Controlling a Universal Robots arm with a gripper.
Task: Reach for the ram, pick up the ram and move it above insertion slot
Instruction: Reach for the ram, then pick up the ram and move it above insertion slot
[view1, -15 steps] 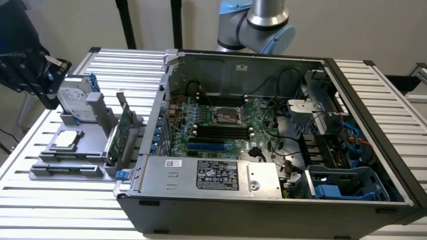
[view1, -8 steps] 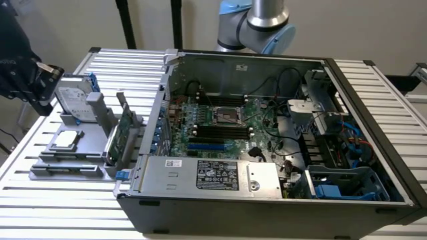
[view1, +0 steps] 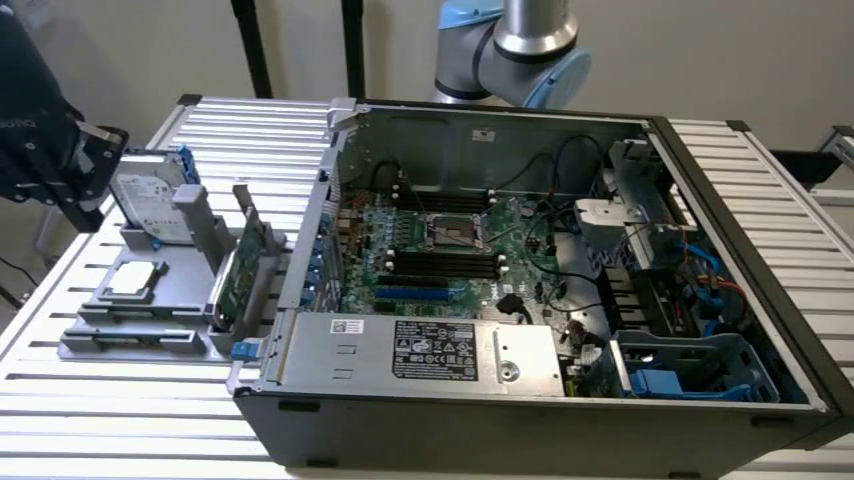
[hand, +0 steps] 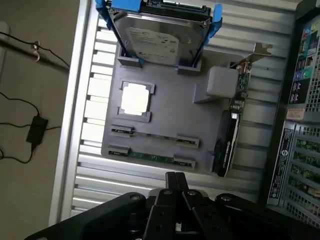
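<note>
Green ram (hand: 150, 156) sits edge-up in its grey holder (hand: 170, 115); the gripper (hand: 176, 177), clenched and empty, could strike it if lowered unopened.

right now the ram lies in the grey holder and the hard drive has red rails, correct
Not quite: the hard drive has blue rails, as the wrist view shows. The ram does lie in the grey holder.

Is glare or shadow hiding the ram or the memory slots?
Wrist view: glare whitens the processor and nearby slats, but the ram is readable. Exterior view: the insertion slot sits shaded inside the case, dark yet distinguishable.
</note>
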